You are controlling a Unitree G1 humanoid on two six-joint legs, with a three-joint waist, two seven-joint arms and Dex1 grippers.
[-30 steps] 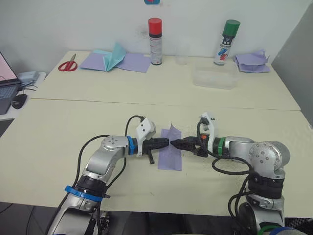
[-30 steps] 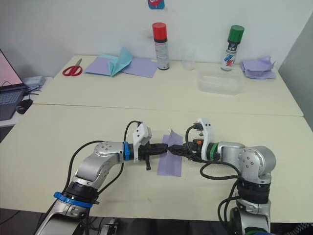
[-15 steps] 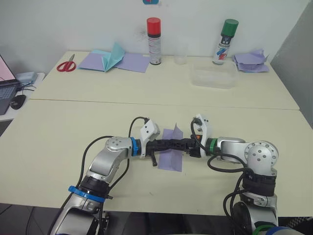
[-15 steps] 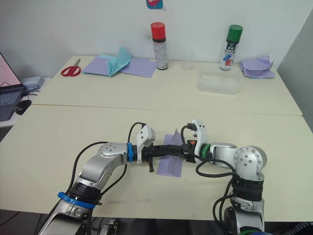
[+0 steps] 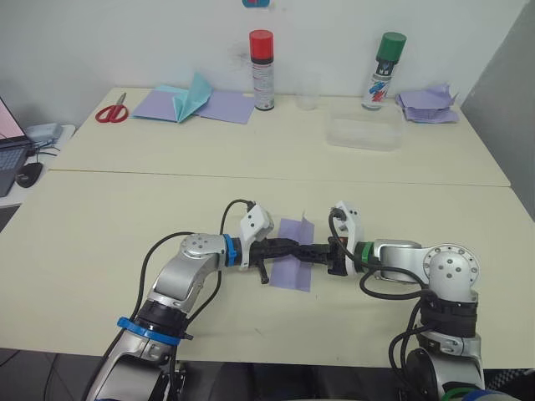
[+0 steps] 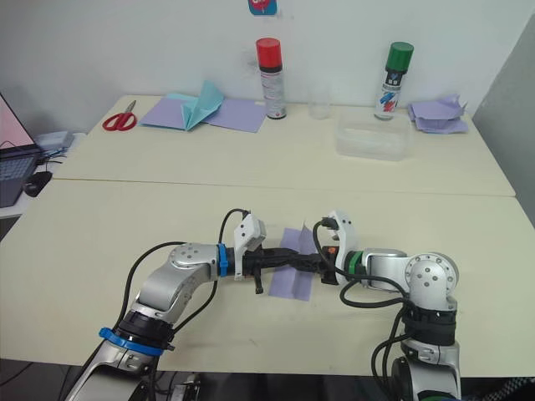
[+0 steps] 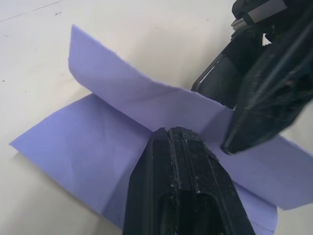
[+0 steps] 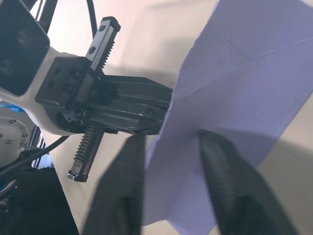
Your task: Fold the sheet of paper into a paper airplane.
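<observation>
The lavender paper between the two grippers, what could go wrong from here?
The sheet of paper is pinched in the middle by the left gripper, and the right gripper is still closing on it, so pulling apart could tear it. One flap stands up uncreased and may fold crooked. The fingertips could also collide.

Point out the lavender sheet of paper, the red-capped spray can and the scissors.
Sheet of paper (image 5: 291,271), left eye view: its flat near part.
Red-capped spray can (image 5: 263,75), left eye view: its body.
Scissors (image 5: 110,112), left eye view: the red handles.
</observation>
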